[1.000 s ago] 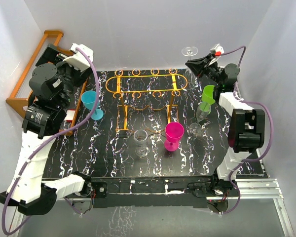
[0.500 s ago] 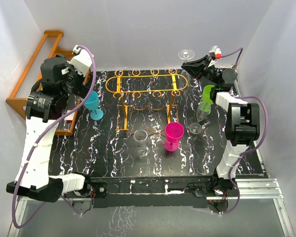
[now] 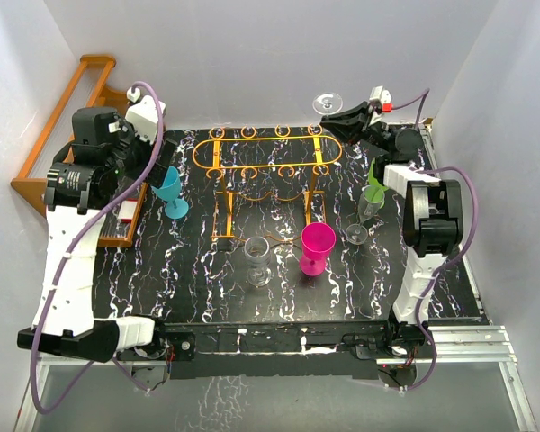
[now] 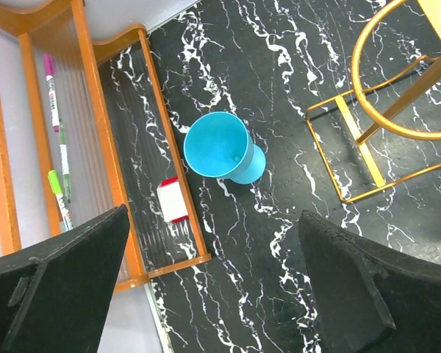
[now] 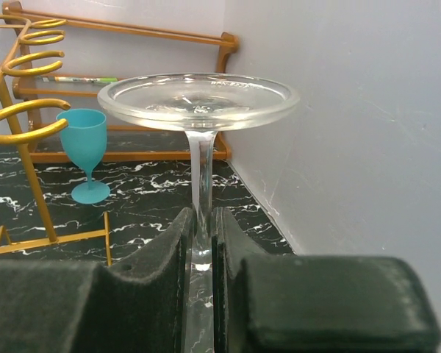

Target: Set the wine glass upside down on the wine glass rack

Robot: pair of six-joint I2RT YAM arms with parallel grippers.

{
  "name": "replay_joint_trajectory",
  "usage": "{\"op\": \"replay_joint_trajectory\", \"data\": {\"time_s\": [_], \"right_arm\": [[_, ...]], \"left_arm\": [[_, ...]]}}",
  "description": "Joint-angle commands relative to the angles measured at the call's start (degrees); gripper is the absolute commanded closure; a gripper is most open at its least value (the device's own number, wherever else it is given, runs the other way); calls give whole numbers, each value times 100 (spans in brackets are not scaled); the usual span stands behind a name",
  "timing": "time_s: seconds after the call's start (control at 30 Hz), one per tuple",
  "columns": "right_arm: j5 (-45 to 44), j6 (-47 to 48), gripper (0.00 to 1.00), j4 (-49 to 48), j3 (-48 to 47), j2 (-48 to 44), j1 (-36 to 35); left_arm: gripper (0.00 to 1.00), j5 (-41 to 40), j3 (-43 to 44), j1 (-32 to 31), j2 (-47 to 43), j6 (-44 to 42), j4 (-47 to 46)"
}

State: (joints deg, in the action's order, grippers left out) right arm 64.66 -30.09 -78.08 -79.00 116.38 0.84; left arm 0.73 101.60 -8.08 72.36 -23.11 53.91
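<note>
A clear wine glass (image 3: 324,102) hangs upside down, foot on top, at the back right. My right gripper (image 3: 337,115) is shut on its stem. In the right wrist view the stem (image 5: 201,184) runs up between the fingers to the round foot (image 5: 198,99). The bowl is hidden below the jaws. The wine glass rack (image 3: 265,151), thin orange wire, stands just left of the glass, its end loops (image 5: 26,121) close by. My left gripper (image 3: 159,165) is open high above the table beside a blue glass (image 4: 217,145), with nothing between its fingers (image 4: 62,283).
A clear glass (image 3: 258,261), a pink glass (image 3: 317,245) and a green glass (image 3: 375,184) stand on the black marbled table (image 3: 207,288). An orange wooden shelf (image 4: 136,147) with pens lies along the left edge. The white back wall (image 5: 353,132) is close to the held glass.
My right gripper has carried the glass leftward along the back wall, nearer the rack's right end. The left arm has swung down and slightly right above the blue glass.
</note>
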Motion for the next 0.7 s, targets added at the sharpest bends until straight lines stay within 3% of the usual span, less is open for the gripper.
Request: {"op": "replay_joint_trajectory", "data": {"time_s": [0.0, 0.1, 0.67], "right_arm": [[-478, -412, 92, -1314, -104, 128, -40], [-821, -1314, 92, -2592, -192, 453, -29], [-213, -1237, 92, -2652, -328, 332, -250]], "left_arm": [[3, 374, 88, 131, -20, 212, 80], [3, 410, 73, 174, -20, 228, 68], [3, 565, 30, 247, 119, 298, 25]]}}
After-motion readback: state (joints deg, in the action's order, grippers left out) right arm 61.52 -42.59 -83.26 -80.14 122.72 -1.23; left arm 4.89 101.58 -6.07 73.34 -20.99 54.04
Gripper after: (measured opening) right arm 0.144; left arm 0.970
